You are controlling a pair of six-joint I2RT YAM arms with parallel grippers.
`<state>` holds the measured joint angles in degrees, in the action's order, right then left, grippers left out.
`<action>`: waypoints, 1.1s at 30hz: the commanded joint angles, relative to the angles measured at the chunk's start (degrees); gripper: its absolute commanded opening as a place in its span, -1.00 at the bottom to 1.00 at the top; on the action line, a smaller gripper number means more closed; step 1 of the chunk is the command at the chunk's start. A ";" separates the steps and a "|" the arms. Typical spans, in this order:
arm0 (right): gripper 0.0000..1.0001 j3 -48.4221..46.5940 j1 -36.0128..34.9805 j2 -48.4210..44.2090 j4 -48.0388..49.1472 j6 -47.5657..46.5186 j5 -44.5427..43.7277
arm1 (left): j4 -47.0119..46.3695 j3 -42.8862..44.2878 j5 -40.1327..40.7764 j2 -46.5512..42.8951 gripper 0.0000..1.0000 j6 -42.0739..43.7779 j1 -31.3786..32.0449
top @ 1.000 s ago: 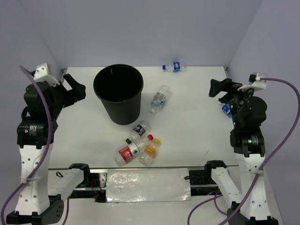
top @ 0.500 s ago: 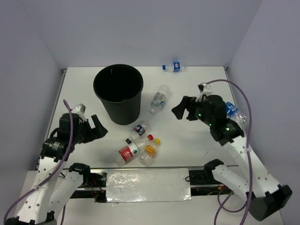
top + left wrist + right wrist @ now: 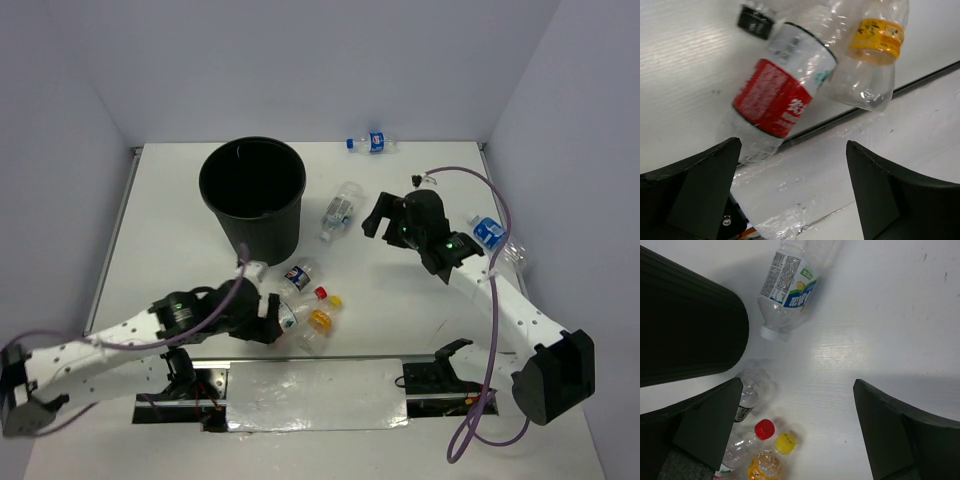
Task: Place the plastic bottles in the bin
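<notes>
The black bin (image 3: 216,198) stands at the back left, and also shows in the right wrist view (image 3: 685,325). Near the front edge lie a red-label bottle (image 3: 283,319) (image 3: 775,97), a yellow-label bottle (image 3: 320,322) (image 3: 872,45) and a black-capped bottle (image 3: 298,276) (image 3: 747,401). A clear bottle with a green-blue label (image 3: 342,210) (image 3: 789,287) lies right of the bin. A blue-label bottle (image 3: 372,143) lies at the back. Another blue bottle (image 3: 490,232) lies at the right. My left gripper (image 3: 266,318) (image 3: 792,145) is open at the red-label bottle's base. My right gripper (image 3: 382,222) (image 3: 797,382) is open and empty above the table.
The table's near edge has a metal rail (image 3: 865,107) and a plastic-wrapped strip (image 3: 315,393) right in front of the front bottles. The walls close in the back and both sides. The right arm's cable (image 3: 497,215) loops over the blue bottle at the right.
Both arms came down from their raised side poses. The left gripper swung to the red-label bottle at the front. The right gripper moved left toward the clear bottle by the bin.
</notes>
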<state>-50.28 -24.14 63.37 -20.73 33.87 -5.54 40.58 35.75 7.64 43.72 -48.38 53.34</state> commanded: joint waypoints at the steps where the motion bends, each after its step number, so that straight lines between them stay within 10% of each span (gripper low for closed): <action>1: 1.00 0.88 0.23 -1.23 4.29 -1.87 -0.44 | -2.87 6.07 15.70 10.71 0.99 -3.56 11.41; 7: 1.00 3.43 1.02 -4.66 2.55 -4.25 2.46 | -3.82 9.08 18.12 28.14 0.99 -0.06 14.86; 18: 1.00 9.05 0.94 -11.95 -3.87 -2.41 11.33 | -13.50 6.97 15.93 34.14 0.98 3.64 14.86; 28: 1.00 15.65 -2.40 -17.23 -6.52 -1.87 9.50 | -11.14 12.14 15.03 21.43 -0.88 7.68 14.95; 33: 1.00 13.73 -7.05 -16.10 -6.95 -7.33 9.07 | -10.08 23.28 12.23 13.68 -1.00 13.30 16.00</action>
<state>-34.46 -27.53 46.89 -27.38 30.09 4.75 31.86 51.16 21.04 61.87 -39.35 68.20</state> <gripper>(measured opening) 0.998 0.492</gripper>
